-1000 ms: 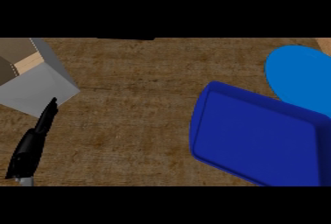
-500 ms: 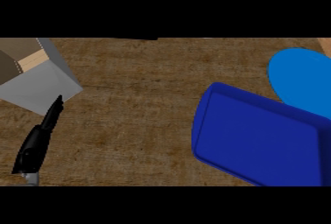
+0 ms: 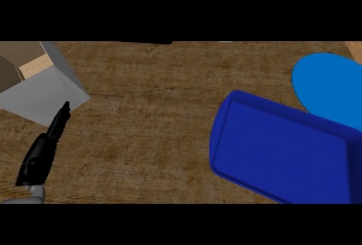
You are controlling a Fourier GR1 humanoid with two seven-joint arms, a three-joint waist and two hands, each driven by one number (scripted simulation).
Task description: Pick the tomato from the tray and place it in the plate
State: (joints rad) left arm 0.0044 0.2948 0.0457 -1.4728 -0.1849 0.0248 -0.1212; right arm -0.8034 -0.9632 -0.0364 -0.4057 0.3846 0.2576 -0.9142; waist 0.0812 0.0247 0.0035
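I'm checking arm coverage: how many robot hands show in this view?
1. The left hand is at the lower left, outstretched, its tip near the grey box. The right hand is out of view.

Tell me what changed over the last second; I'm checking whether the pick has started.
The left hand slid slightly forward on the left of the counter, fingers straight, its tip now overlapping the near edge of the box in the view. It took hold of nothing. The tray, plate and box stayed about where they were. No tomato shows, and the right hand is out of view.
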